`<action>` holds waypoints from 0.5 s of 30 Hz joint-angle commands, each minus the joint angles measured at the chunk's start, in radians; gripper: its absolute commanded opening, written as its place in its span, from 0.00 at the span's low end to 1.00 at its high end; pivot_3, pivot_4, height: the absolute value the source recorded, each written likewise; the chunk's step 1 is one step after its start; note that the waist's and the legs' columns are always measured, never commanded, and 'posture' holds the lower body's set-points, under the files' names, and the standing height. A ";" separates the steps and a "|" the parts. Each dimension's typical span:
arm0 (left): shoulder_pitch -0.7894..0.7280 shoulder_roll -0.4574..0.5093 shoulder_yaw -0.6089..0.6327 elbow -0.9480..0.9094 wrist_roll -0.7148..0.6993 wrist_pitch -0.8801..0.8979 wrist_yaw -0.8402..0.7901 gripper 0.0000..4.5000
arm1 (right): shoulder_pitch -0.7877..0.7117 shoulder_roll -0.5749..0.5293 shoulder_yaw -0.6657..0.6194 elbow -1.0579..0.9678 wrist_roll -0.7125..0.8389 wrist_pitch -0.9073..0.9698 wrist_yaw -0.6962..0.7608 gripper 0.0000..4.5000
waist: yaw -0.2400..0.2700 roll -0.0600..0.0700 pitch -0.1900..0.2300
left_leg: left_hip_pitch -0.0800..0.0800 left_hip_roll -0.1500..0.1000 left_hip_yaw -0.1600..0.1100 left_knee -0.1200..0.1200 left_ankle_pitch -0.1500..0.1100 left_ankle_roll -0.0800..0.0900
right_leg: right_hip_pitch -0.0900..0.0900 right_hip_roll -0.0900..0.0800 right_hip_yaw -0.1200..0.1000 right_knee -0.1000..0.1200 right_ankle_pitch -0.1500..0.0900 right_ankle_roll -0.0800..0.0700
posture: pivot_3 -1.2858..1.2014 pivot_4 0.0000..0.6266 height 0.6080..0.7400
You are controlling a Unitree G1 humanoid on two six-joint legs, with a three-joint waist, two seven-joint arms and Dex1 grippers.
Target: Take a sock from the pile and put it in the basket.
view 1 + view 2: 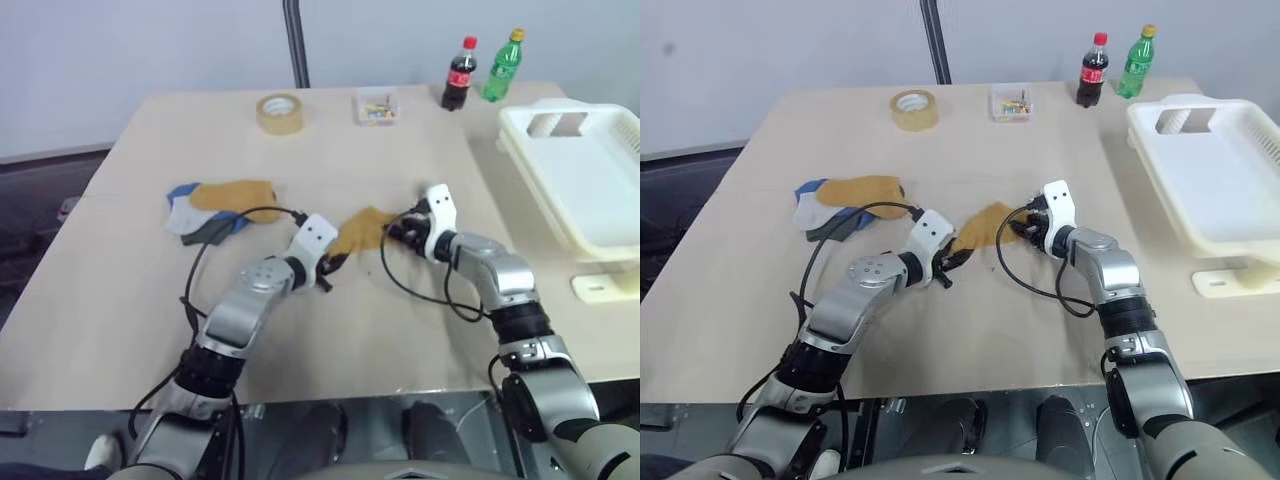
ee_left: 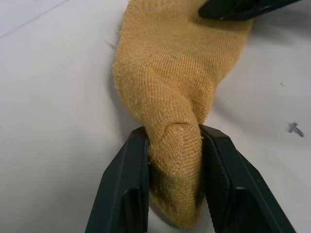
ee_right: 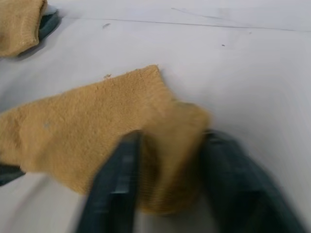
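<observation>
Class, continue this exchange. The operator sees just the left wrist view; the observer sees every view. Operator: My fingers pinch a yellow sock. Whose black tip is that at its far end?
Observer: That is the right gripper; it pinches a fold at the other end of the sock.
Operator: Where is the basket?
Observer: The white basket sits at the right edge of the table, beyond the right arm.
Operator: And the rest of the pile?
Observer: The pile lies on the table, to the left of the left gripper.
</observation>
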 commanded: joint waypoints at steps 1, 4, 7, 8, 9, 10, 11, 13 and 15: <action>0.034 0.032 -0.009 0.017 0.025 0.019 -0.008 0.34 | 0.047 -0.033 0.004 -0.145 0.015 0.040 0.019 0.03 | -0.001 0.000 0.000 | 0.000 0.000 0.000 0.000 0.000 0.000 | 0.000 0.000 0.000 0.000 0.000 0.000 | 0.52 0.24 1.00; 0.068 0.052 -0.002 -0.032 0.012 0.029 -0.026 0.34 | 0.143 -0.061 -0.019 -0.347 0.049 0.175 -0.021 0.01 | -0.005 0.000 0.000 | -0.001 0.000 0.000 -0.001 0.000 0.000 | 0.000 0.000 0.000 -0.001 0.000 0.000 | 0.52 0.24 1.00; 0.098 0.076 -0.002 -0.077 0.007 0.040 -0.041 0.34 | 0.264 -0.080 -0.046 -0.567 0.089 0.329 -0.076 0.01 | -0.008 0.000 0.000 | -0.002 0.000 0.000 -0.003 0.000 0.000 | -0.002 0.000 0.001 -0.002 0.000 0.000 | 0.52 0.24 1.00; 0.103 0.079 -0.001 -0.085 0.005 0.044 -0.044 0.34 | 0.287 -0.081 -0.051 -0.610 0.101 0.364 -0.088 0.01 | -0.008 0.001 0.000 | -0.002 0.000 0.000 -0.003 0.000 0.000 | -0.002 0.000 0.002 -0.002 0.000 0.000 | 0.52 0.24 1.00; 0.112 0.087 -0.005 -0.098 0.001 0.050 -0.052 0.34 | 0.317 -0.079 -0.060 -0.662 0.115 0.405 -0.105 0.01 | -0.009 0.001 0.000 | -0.002 0.001 0.000 -0.004 0.000 0.000 | -0.002 0.000 0.002 -0.002 0.000 0.000 | 0.52 0.24 1.00; 0.127 0.101 -0.013 -0.119 -0.001 0.052 -0.065 0.34 | 0.352 -0.075 -0.068 -0.718 0.125 0.447 -0.126 0.01 | -0.008 0.001 0.000 | -0.001 0.001 0.000 -0.004 0.000 0.000 | -0.002 0.001 0.002 -0.002 0.000 0.000 | 0.52 0.24 1.00; 0.143 0.110 -0.017 -0.142 -0.007 0.058 -0.076 0.34 | 0.385 -0.067 -0.077 -0.771 0.136 0.488 -0.147 0.01 | -0.006 0.001 0.000 | -0.001 0.001 0.001 -0.004 0.000 0.000 | -0.002 0.001 0.002 -0.002 0.000 0.000 | 0.52 0.24 1.00; 0.168 0.131 -0.025 -0.187 -0.016 0.082 -0.091 0.34 | 0.437 -0.045 -0.097 -0.852 0.162 0.559 -0.181 0.01 | -0.005 0.001 0.000 | 0.000 0.001 0.001 -0.004 0.000 0.000 | -0.002 0.001 0.002 -0.002 0.000 0.000 | 0.52 0.24 1.00; 0.190 0.148 -0.026 -0.224 -0.027 0.099 -0.103 0.34 | 0.461 -0.028 -0.111 -0.890 0.171 0.593 -0.208 0.01 | -0.004 0.001 -0.001 | 0.000 0.001 0.001 -0.005 0.000 0.000 | -0.002 0.001 0.003 -0.003 0.000 0.000 | 0.52 0.24 1.00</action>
